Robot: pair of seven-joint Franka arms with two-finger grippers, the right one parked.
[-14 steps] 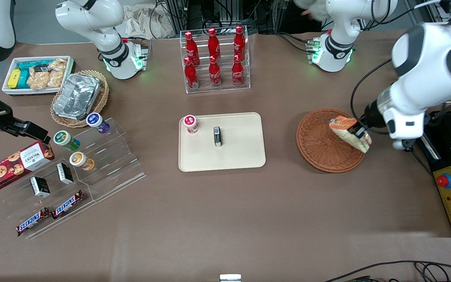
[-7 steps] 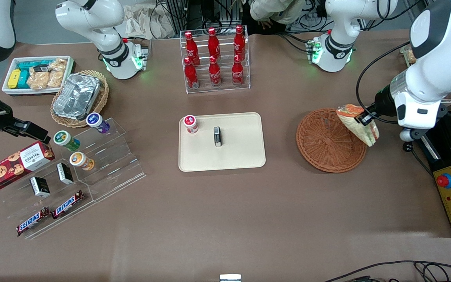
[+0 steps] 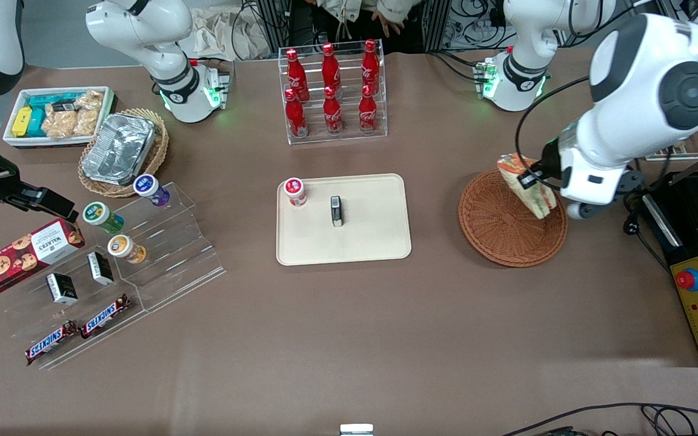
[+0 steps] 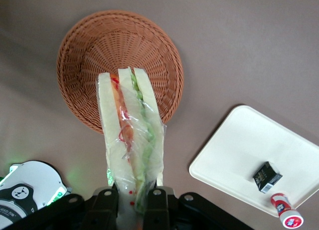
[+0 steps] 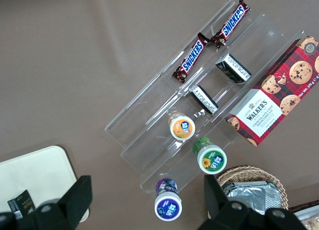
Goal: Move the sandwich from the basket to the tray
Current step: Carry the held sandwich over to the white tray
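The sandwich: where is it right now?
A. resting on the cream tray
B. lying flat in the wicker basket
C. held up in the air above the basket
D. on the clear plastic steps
C: the gripper is shut on the sandwich, which hangs above the basket, clear of the tray.

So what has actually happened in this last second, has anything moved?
The gripper, shut on the sandwich all along, lifted it a little higher, swung out past the rim, and has now come back over the basket, toward the tray. Its jaws never let go. The basket, the tray and the two small items on it stayed put.
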